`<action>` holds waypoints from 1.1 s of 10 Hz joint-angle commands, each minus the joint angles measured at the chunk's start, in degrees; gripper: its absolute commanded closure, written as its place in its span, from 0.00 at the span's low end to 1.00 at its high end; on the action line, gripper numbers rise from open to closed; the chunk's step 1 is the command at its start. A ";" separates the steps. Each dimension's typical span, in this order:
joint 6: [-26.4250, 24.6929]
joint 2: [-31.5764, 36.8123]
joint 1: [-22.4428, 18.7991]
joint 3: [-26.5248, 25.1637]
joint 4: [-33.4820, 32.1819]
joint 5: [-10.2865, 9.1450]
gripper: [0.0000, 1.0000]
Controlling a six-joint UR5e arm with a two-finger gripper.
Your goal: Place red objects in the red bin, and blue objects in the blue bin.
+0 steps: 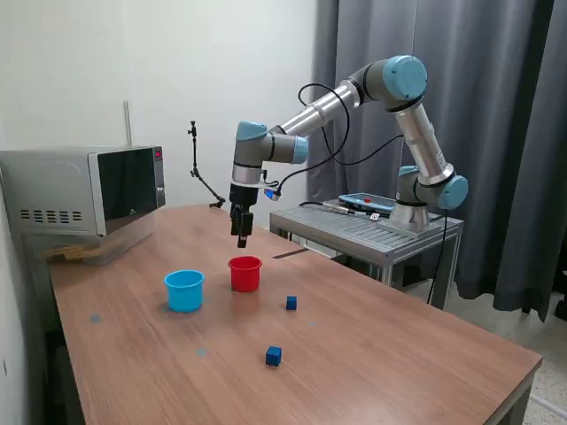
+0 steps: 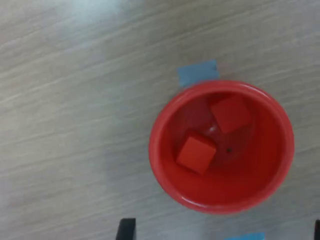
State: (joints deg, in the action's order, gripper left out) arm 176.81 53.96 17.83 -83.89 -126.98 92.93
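Wood counter (image 1: pixel 372 354), microwave behind. Claw (image 1: pixel 242 237) hangs just above red bin (image 1: pixel 245 274), w/ both red cubes (image 2: pixel 196 152) inside; grip width unclear, apparently empty. Blue cubes (image 1: pixel 273 355) near it, unsorted; blue bin (image 1: pixel 184 289) beside.

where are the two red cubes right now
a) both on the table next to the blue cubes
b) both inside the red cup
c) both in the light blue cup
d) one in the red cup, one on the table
b: the wrist view looks straight down into the red cup, and both red cubes lie on its floor.
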 commanded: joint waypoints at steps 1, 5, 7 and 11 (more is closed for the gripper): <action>0.03 0.01 -0.87 0.57 0.07 0.06 0.00; 0.03 0.80 -2.71 0.31 0.42 0.06 0.00; -0.50 1.41 -3.59 -0.04 0.42 0.06 0.00; -3.98 2.82 -5.96 -0.83 0.42 -0.29 0.00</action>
State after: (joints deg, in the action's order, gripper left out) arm 175.19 56.37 12.64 -84.33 -126.57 92.81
